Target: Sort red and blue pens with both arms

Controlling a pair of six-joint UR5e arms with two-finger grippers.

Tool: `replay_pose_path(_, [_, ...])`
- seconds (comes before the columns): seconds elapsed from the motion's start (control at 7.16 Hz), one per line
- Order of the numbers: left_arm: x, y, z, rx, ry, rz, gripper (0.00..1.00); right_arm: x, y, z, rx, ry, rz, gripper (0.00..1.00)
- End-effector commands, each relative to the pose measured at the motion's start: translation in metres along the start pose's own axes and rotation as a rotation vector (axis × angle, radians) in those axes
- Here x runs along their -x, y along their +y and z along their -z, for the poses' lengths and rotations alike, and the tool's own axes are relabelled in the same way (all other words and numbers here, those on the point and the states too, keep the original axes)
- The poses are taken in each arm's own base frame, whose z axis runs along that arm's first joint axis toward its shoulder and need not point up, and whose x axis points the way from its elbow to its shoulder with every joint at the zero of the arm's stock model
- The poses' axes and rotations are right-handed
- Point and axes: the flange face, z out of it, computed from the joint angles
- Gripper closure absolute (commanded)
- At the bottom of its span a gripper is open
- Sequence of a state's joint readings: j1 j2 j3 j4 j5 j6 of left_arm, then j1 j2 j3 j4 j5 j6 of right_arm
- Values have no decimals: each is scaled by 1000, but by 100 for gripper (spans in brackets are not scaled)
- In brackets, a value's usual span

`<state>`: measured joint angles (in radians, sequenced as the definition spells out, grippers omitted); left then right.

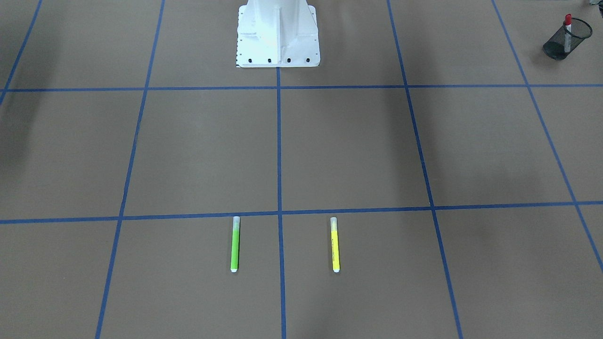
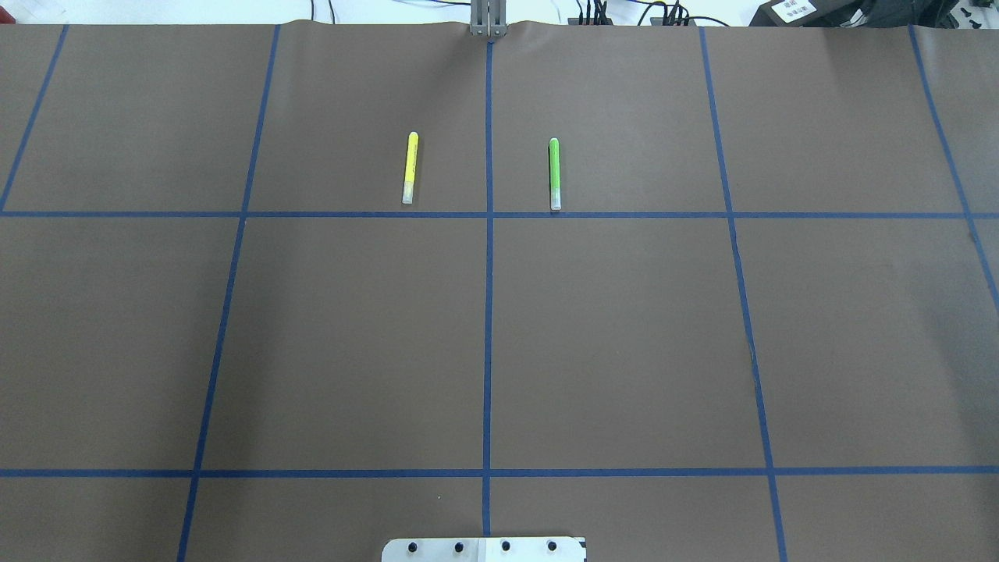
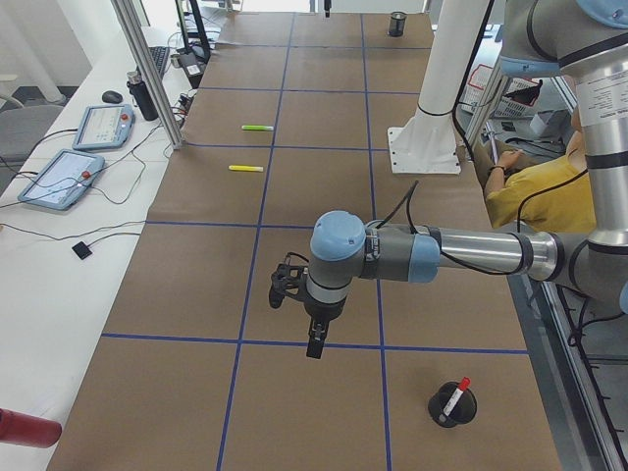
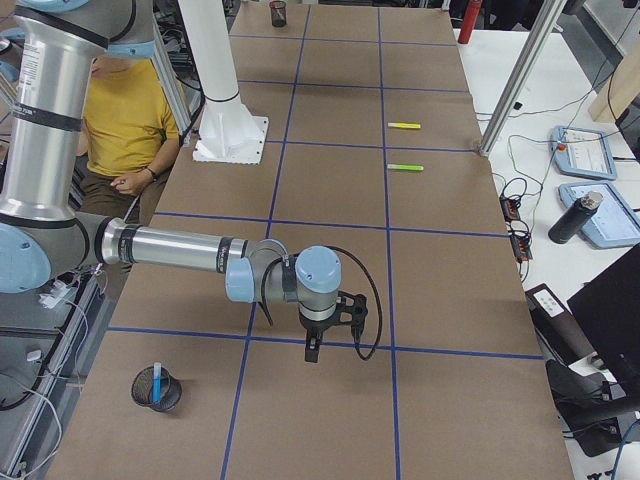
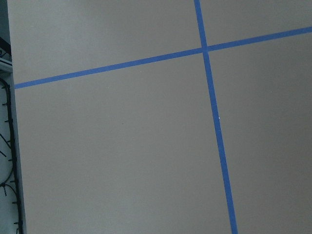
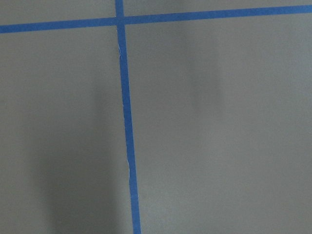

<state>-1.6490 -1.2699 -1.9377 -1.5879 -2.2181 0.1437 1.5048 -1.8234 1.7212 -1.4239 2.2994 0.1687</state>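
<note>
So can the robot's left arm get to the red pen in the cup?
Probably yes. The left gripper hangs near the mesh cup, the red pen sticks out of its open top, and nothing lies between them.

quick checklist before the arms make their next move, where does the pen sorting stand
1. Red pen stands in the mesh cup at the robot's left end of the table: ok.
2. Blue pen stands in the second mesh cup at the robot's right end: ok.
3. Green marker and yellow marker lie flat on the table, apart, in neither cup: ok.
4. Left arm hangs above bare table, away from its cup: ok.
5. Right arm hangs above bare table, away from its cup: ok.
6. Both arms' jaws open and empty: ok.
</note>
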Motion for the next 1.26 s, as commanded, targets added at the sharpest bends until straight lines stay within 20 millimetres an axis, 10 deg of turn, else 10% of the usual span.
replay_pose_path(0.0, [0,3,-1,3,0,1,0,0,1,-1,1,-1,-3,0])
replay_pose_path(1.12, [0,3,-1,3,0,3,0,3,4,4,-8,-5,6,0])
